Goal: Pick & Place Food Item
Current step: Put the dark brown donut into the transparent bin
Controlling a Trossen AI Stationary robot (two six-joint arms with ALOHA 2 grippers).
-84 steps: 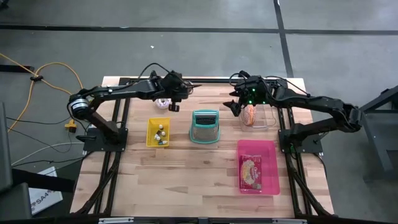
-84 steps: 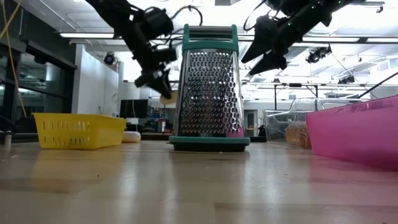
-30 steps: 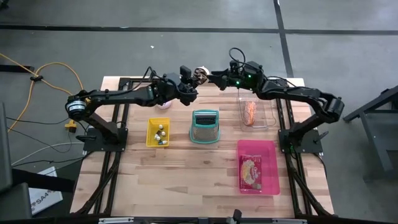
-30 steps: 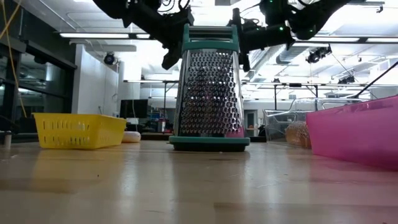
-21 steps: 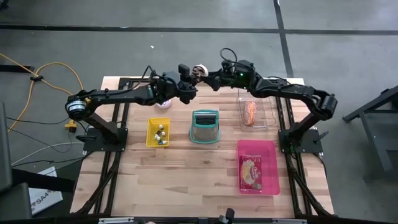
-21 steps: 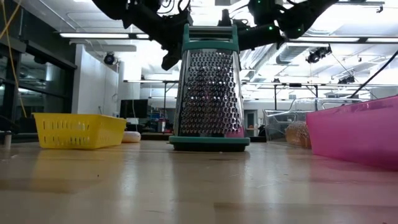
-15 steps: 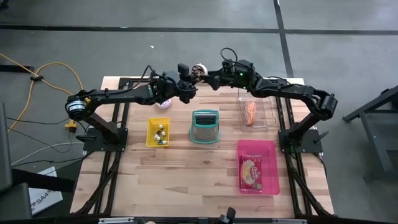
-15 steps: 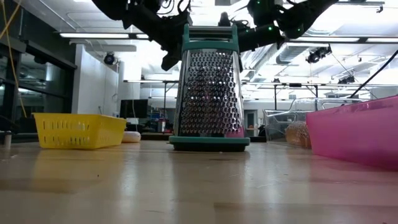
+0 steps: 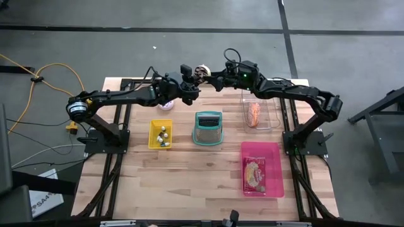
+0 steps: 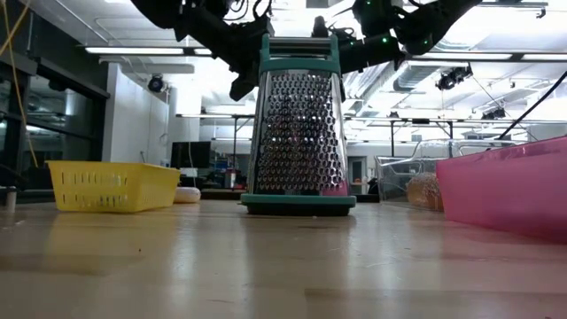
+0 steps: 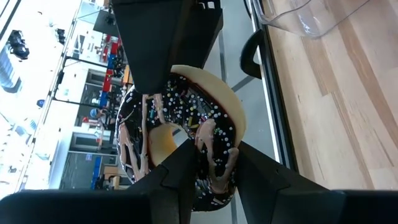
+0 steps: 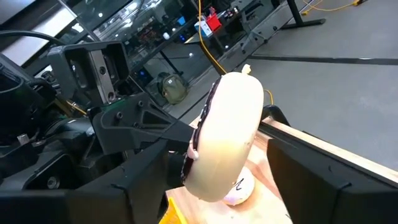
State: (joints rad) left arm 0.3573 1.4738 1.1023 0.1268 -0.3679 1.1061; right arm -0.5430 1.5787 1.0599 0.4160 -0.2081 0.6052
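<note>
Handover height above the far edge of the pale wooden worktop (image 9: pixel 189 183): a chocolate-iced ring doughnut with sprinkles and pink drizzle (image 11: pixel 180 134) hangs in the air between the two arms, above and behind the teal-framed metal box grater (image 9: pixel 207 128). The left gripper (image 9: pixel 189 77) has its jaws closed on the doughnut's rim, as the left wrist view shows. The right gripper (image 9: pixel 213 79) meets it from the other side; in the right wrist view its jaws stand apart on either side of the doughnut's plain pale underside (image 12: pixel 225 134), and I cannot tell whether they touch it.

On the worktop, a yellow plastic basket (image 9: pixel 160 134) left of the grater holds several small pale and dark items too small to identify. A clear plastic tub (image 9: pixel 258 114) right of the grater holds one orange-pink food item (image 9: pixel 254 113). Nearer the front, on the right, a pink plastic tray (image 9: pixel 261 168) holds a flat packet with a yellow and red label (image 9: pixel 255 173). A small pale round object (image 9: pixel 166 105) lies beneath the left arm, beyond the yellow basket.
</note>
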